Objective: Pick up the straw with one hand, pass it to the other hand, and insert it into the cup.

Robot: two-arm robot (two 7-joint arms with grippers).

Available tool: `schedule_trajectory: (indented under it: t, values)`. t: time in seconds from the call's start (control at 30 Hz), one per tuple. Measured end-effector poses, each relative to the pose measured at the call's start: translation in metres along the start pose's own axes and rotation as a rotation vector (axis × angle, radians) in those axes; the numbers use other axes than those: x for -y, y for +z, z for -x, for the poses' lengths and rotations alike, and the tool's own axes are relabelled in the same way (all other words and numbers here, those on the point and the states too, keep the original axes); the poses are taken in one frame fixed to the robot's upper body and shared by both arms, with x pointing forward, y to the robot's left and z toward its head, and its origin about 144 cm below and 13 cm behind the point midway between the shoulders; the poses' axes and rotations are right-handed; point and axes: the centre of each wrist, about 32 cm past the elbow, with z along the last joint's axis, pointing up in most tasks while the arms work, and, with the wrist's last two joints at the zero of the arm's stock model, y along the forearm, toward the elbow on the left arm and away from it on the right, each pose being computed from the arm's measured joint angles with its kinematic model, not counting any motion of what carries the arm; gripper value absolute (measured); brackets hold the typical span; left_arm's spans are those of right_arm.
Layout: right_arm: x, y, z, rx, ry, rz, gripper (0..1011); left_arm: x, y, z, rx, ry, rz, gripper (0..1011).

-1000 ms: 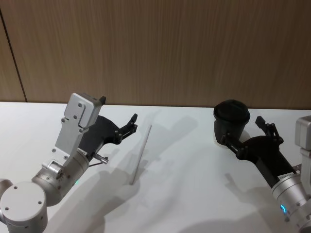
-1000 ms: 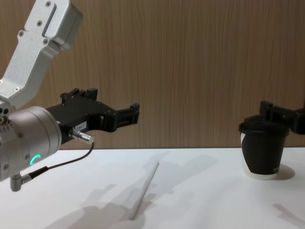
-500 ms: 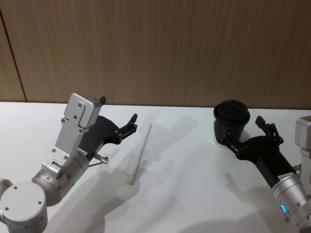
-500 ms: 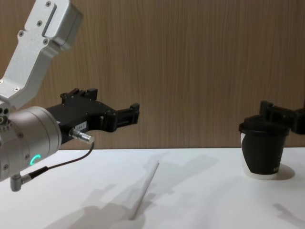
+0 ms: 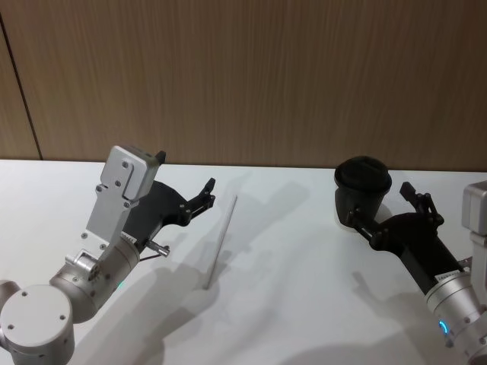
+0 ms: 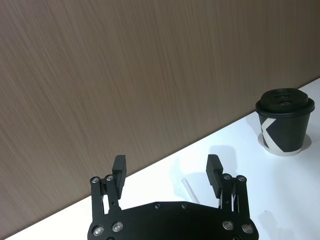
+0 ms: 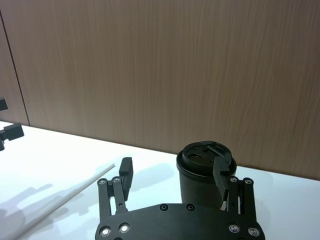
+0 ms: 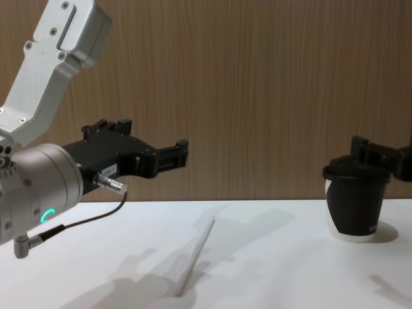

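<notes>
Hovering left of centre above the table (image 5: 289,304): left gripper (image 6: 167,165), jaws wide apart, empty. The straw (image 5: 222,242) lies flat just to its right, long axis running away from the robot, far end leaning right. Left arm clearly nearer. Far right: right gripper (image 7: 172,167), jaws apart, empty, just beside the cup (image 5: 364,186), well apart from the straw.
</notes>
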Motion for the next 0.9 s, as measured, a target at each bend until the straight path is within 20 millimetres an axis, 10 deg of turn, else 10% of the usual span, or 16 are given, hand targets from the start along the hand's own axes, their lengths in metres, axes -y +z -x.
schedule_trajectory:
  t: [0.9]
  values:
    - [0.0000, 0.0000, 0.0000, 0.000, 0.000, 0.000, 1001, 0.0000, 0.0000, 0.0000, 0.000, 0.000, 0.000, 1003]
